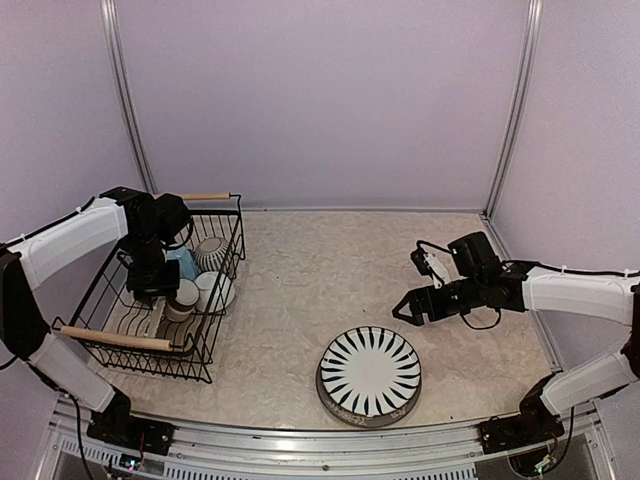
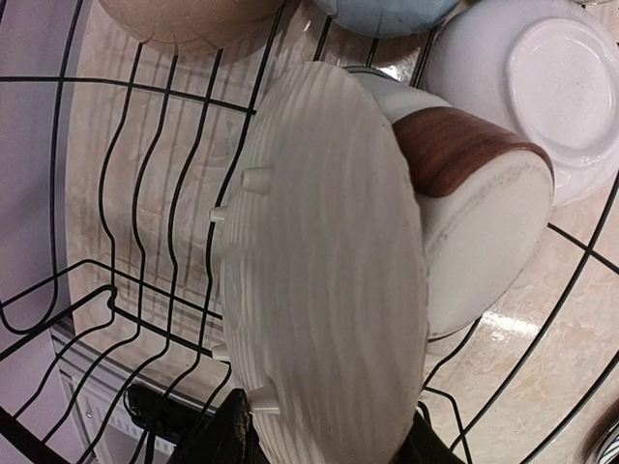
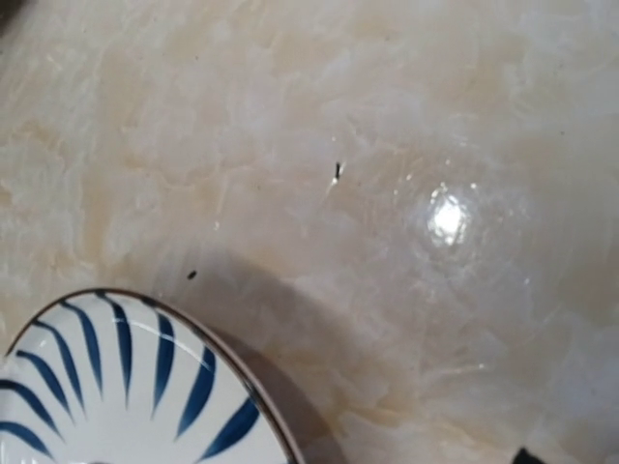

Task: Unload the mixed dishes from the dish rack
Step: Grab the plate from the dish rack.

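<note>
Left claw (image 1: pixel 150 285) closing on white ribbed dish (image 2: pixel 319 271) in rack (image 1: pixel 115 338) | right claw (image 1: pixel 403 308) spread over table (image 1: pixel 300 290)

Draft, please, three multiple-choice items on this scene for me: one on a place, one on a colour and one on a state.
1. Where is the round white plate with dark radial stripes?
A propped against the back wall
B at the front of the table, between the arms
C balanced on an arm

2. What colour are the two bar handles of the rectangular black wire dish rack?
A light wood
B red
C blue

3. What state is the right hand in?
A shut on the striped plate
B reaching into the dish rack
C open and empty above the table

Key:
1 B, it lies outside the rack near the front edge.
2 A, both bars show pale wood.
3 C, its fingers stand apart with nothing between them.
</note>
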